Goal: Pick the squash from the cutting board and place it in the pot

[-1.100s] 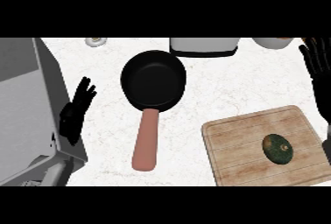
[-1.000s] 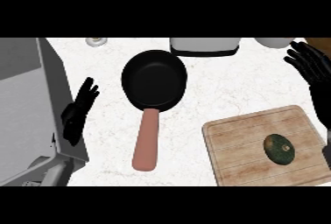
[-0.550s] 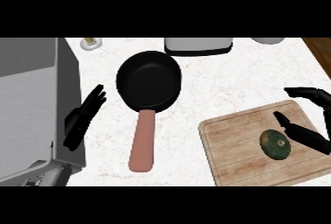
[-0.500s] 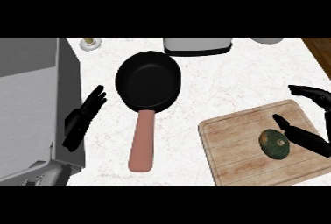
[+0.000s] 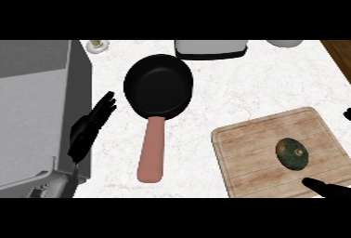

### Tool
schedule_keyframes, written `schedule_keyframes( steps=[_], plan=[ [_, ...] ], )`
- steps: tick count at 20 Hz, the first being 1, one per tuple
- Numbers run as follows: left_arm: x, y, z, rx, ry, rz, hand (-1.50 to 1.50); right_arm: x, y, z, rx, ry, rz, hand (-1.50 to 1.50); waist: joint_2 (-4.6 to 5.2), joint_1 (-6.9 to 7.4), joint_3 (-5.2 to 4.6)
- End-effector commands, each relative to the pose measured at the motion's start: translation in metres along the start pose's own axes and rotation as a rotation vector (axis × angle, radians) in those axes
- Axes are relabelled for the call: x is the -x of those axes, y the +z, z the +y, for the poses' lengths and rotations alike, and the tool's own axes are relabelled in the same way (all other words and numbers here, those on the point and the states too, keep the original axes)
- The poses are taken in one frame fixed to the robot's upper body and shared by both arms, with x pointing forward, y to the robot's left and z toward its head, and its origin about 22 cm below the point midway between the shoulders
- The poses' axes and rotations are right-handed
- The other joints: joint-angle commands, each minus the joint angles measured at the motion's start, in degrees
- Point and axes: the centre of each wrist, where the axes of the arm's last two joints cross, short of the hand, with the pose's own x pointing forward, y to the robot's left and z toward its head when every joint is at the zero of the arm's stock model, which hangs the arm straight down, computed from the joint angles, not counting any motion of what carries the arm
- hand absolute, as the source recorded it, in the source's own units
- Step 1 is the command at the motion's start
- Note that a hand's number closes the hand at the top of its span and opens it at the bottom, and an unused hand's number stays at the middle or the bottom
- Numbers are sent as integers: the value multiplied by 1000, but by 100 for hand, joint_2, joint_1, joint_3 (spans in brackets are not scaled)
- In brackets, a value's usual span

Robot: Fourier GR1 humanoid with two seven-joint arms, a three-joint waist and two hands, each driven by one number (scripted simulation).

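squash on board, not held

squash [image 5: 293, 154] lies on the wooden cutting board [image 5: 254, 153], right of the board's middle, dark green with a small pale stem spot facing up. nothing touches it. board sits at the lower right of the white counter [image 5: 233, 93], turned a little out of square.

right hand [image 5: 328, 188]: only a dark tip shows at the lower right edge, over the board's near corner, just below the squash and apart from it. cannot tell whether its fingers are straight or curled. a small dark bit also shows at the right edge, level with the board's far corner.

left hand [image 5: 89, 128]: at the left, by the counter's edge beside the grey stove [image 5: 34, 111]; fingers straight, pointing up and right, holding nothing.

pot [image 5: 158, 85]: black, round, shallow, with a long reddish handle [image 5: 152, 151] pointing toward the lower edge. it stands left of the board, well apart from the squash.

along the far edge: a grey box-like appliance [image 5: 210, 48], a white bowl [image 5: 284, 43], a small shaker [image 5: 96, 45].
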Motion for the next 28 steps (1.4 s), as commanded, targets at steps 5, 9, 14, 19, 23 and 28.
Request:
schedule_keyframes(
  steps=[5, 9, 14, 19, 23, 28],
  plan=[
    [35, 21, 0, -23, 20, 220, 0, -32, 0, -23, -120, 17, 284, -150, 116, 230, -88],
    [21, 5, -4, -5, 4, 210, 0, -33, -11, -31, -169, -4, 417, -150, 137, 306, -81],
    [21, 3, -15, 23, 4, 200, 0, -19, -2, -14, -396, 75, 570, -150, 155, 475, -74],
    [17, -6, -19, 10, 5, 192, 0, 12, 0, -13, -449, 126, 603, -150, 161, 411, -65],
    [30, 11, -18, -7, 1, 212, 0, 28, 4, -16, -403, 134, 591, -150, 136, 361, -66],
    [22, 2, -21, -6, 7, 216, 0, 46, 2, -23, -349, 130, 540, -150, 141, 327, -67]
  ],
)
